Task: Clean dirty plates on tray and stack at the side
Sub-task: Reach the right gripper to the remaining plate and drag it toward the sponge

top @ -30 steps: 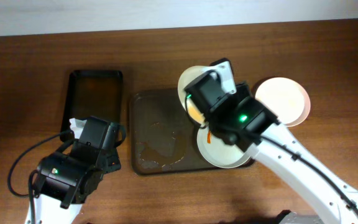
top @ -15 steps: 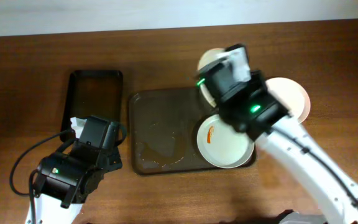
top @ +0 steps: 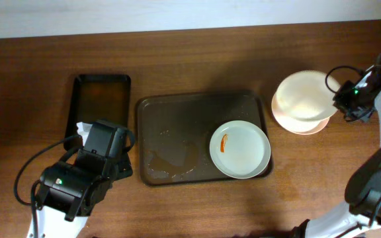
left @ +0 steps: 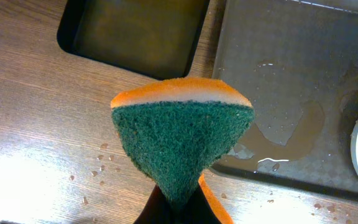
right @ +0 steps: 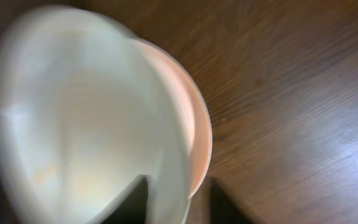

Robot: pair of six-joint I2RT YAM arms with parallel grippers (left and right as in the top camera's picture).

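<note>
Overhead view: wooden table (top: 197, 59), large brown-grey tray (top: 177, 116) at centre, long side running left to right. One smeared plate (top: 243, 152) lies flat in the tray's right, robot-side corner. It is pale, with a short orange-red streak left of its middle, and its rim reaches the tray's edge. Rest of the tray bare but wet, a shallow puddle (top: 170, 162) toward the robot-side left corner. Narrow black tray (top: 101, 99) sits just left of the big one, not touching it. Off the tray to the right, one plate is above another on the table: cream plate (top: 299, 96) on top, offset a little up and right, over a lower plate (top: 306, 128) whose rim shows peach-pink. Right gripper (top: 339, 99) is at the cream plate's right edge. Right wrist view, blurred: its two dark fingers (right: 225, 205) stand either side of the cream plate's rim, the upper plate looking tilted. Cannot tell whether they pinch, merely straddle or are opening. Left arm sits low at the robot-side left, by the black tray. Left wrist view: left gripper (left: 174, 210) clamped tight on a sponge (left: 179, 137) folded into a wedge, green scouring face toward the camera, orange foam along the top. It hangs above the table just off the big tray's left rim. Droplets (left: 101, 155) fleck the wood beneath.
</note>
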